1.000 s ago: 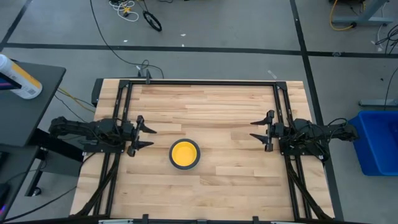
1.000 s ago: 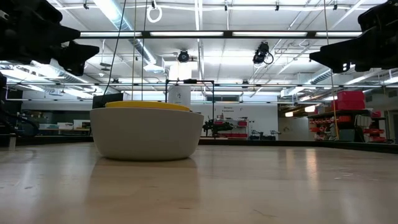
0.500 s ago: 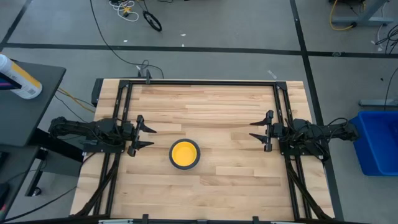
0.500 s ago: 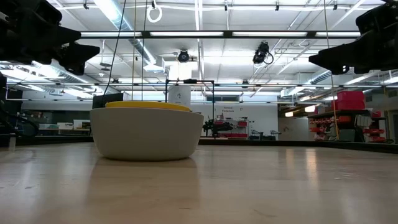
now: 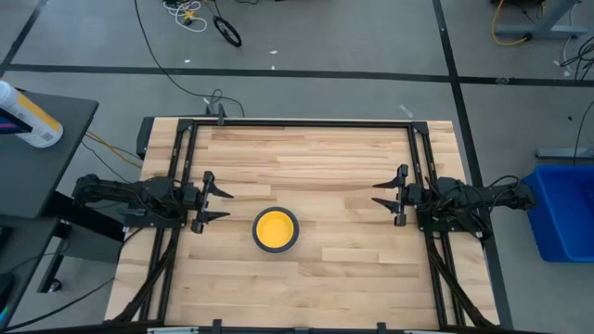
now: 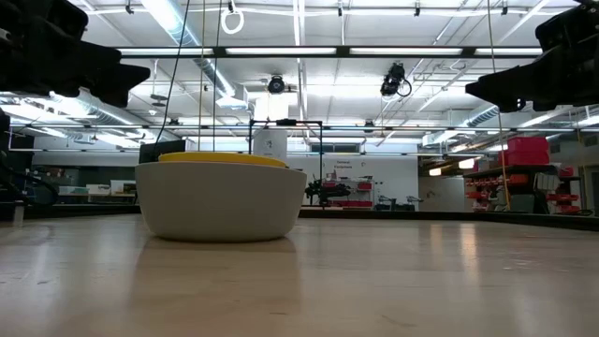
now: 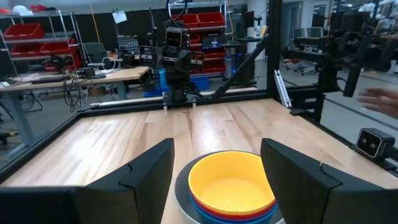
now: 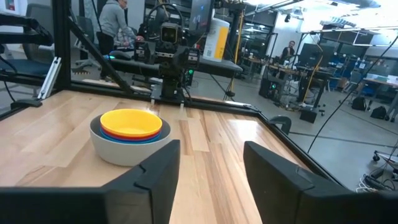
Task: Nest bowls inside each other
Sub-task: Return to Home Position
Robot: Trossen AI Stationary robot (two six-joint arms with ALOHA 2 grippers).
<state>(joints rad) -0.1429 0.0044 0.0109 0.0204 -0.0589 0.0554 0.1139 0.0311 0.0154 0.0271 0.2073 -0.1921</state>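
Observation:
The bowls stand nested in one stack [image 5: 276, 229] at the middle of the wooden table, resting on the base of the grey outer bowl [image 6: 220, 201]. The yellow bowl [image 7: 230, 180] sits on top, and red and blue rims [image 8: 127, 135] show beneath it. My left gripper [image 5: 228, 205] hangs open above the table's left side, pointing level toward the stack and well short of it. At the right side my right gripper [image 5: 375, 192] is open too, pointing level toward the stack from farther off. Nothing lies between either pair of fingers.
Black frame rails [image 5: 297, 122] run along the table's far, left and right edges. A blue bin [image 5: 561, 209] stands on the floor to the right, and a dark side table with a bottle [image 5: 28, 116] to the left. A person's hand [image 7: 379, 99] shows beyond the table.
My left gripper has rolled a little about its own pointing line without leaving its place. My right gripper's fingers have drawn slightly closer together and remain open. The stack of bowls has not moved.

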